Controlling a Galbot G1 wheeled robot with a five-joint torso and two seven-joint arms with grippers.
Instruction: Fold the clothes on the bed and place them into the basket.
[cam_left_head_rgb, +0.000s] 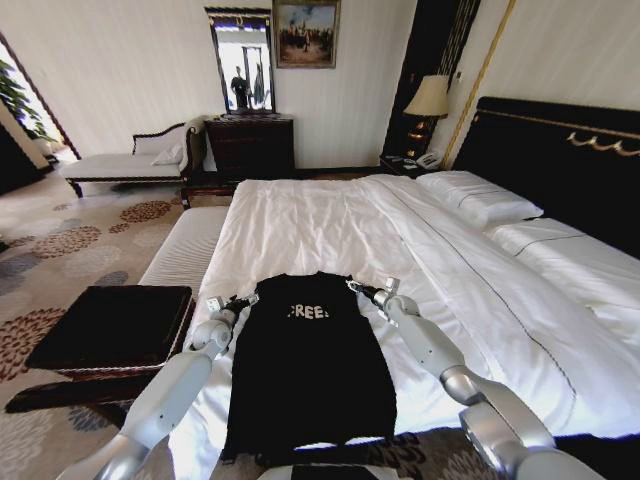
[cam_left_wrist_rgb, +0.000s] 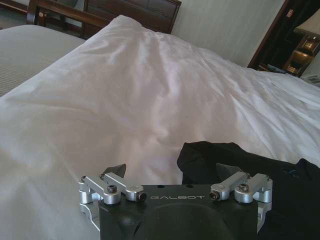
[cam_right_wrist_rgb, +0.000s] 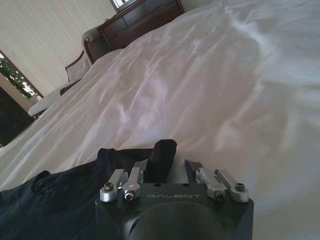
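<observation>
The black T-shirt with white "FREE!" lettering lies flat, sleeves tucked in, at the foot of the white bed. At the shirt's upper left corner my left gripper is open. In the left wrist view its fingers straddle the shoulder fold, which rests on the duvet. My right gripper is at the upper right corner. In the right wrist view it is closing on a raised pinch of the shirt. The wicker basket with black lining sits left of the bed.
A white-cushioned bench runs along the bed's left side behind the basket. Pillows and the black headboard are at the right. A chaise, a dark dresser and a lamp stand by the far wall.
</observation>
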